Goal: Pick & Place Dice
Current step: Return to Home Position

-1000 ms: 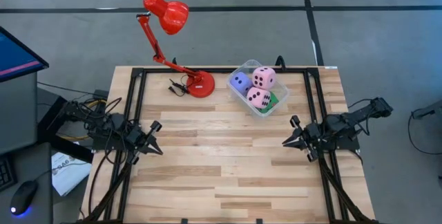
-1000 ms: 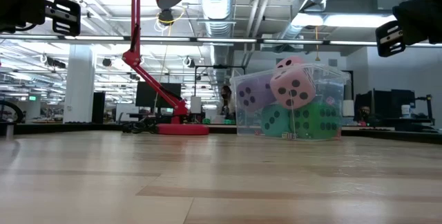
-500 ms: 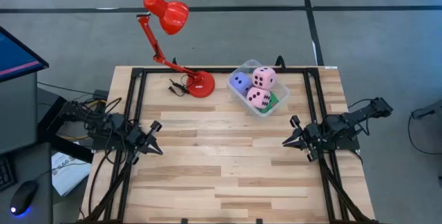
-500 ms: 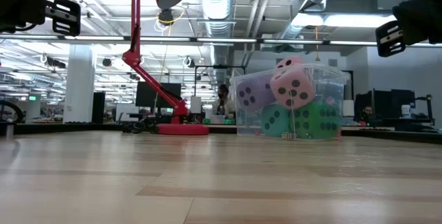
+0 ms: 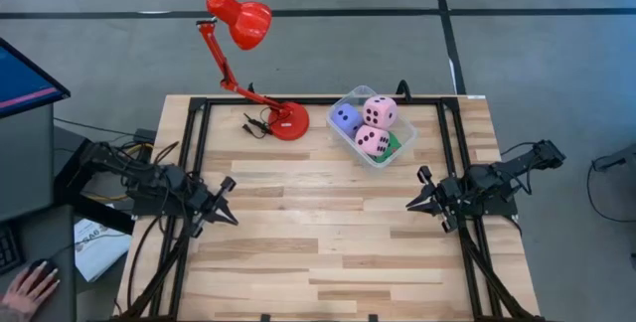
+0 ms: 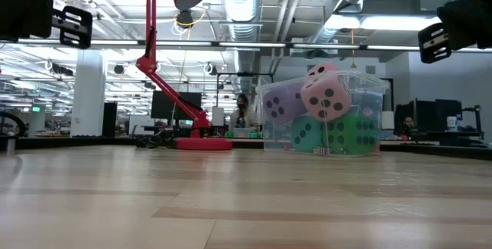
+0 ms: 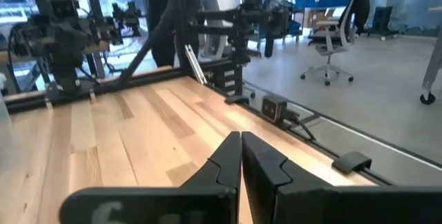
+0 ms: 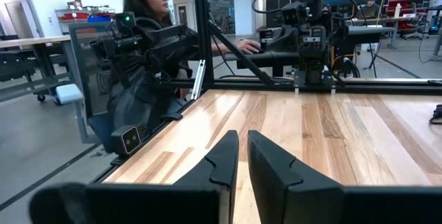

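The dice lie piled in a clear plastic tub (image 5: 358,93) at the table's far middle-right: a purple-blue one (image 5: 345,118), two pink ones (image 5: 379,111) (image 5: 372,141) and two green ones (image 5: 394,144). In the low view the pink die (image 6: 327,95) and purple one (image 6: 280,103) rest on green ones (image 6: 338,134). My left gripper (image 5: 233,219) hovers at the table's left side, shut and empty, its fingers (image 7: 231,158) meeting. My right gripper (image 5: 409,205) hovers at the right side, its fingers (image 8: 224,155) a narrow slit apart, holding nothing. Both are well short of the tub.
A red desk lamp (image 5: 288,121) stands at the far edge, left of the tub, its head (image 5: 241,19) out beyond the table. Black frame rails (image 5: 195,153) run along both sides. A person (image 8: 145,44) sits past the left edge, a hand (image 5: 30,284) on a mouse.
My left arm has shifted a little, its gripper edging down and toward the table's near edge, still shut. A person's hand has come onto the mouse beyond the table's near left corner. The dice and tub have stayed put.
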Robot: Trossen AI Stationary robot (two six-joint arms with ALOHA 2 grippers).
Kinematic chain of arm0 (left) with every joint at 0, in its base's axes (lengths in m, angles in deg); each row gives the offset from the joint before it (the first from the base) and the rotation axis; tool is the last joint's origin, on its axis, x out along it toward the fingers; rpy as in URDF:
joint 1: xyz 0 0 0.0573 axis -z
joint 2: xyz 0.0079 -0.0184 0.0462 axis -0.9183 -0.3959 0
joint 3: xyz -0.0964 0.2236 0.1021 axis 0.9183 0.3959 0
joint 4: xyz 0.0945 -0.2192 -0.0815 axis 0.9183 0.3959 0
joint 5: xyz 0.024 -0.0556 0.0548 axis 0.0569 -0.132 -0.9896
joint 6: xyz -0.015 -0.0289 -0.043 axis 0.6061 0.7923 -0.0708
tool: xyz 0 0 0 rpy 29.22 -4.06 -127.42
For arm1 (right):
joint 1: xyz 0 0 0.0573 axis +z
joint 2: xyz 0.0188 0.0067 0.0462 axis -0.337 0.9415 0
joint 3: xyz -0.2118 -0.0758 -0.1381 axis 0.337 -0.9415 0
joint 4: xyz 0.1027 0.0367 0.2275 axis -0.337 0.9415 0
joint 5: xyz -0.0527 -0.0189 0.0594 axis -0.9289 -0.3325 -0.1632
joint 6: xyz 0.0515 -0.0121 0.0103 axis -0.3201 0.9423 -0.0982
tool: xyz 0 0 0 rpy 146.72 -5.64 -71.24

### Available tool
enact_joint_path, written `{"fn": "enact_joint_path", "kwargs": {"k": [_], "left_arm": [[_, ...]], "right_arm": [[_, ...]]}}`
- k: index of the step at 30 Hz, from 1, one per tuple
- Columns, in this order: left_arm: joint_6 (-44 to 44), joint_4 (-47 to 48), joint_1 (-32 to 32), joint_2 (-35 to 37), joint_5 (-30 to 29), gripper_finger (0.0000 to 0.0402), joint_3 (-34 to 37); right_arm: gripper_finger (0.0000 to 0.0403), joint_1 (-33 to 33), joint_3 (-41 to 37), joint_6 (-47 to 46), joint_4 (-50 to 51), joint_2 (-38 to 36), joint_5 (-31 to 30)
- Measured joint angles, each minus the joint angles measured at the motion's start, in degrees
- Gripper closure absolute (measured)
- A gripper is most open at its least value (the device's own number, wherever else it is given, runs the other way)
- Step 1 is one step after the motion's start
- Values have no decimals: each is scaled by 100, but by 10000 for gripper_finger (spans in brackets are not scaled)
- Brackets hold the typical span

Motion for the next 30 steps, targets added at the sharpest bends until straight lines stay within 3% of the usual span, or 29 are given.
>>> {"fn": "enact_joint_path", "kwargs": {"k": [16,30], "left_arm": [[0,5,0,-572,0,401,2],[0,3,0,-609,0,401,2]], "right_arm": [[372,-1,0,0,0,0,0],[372,0,-1,0,0,0,0]]}}
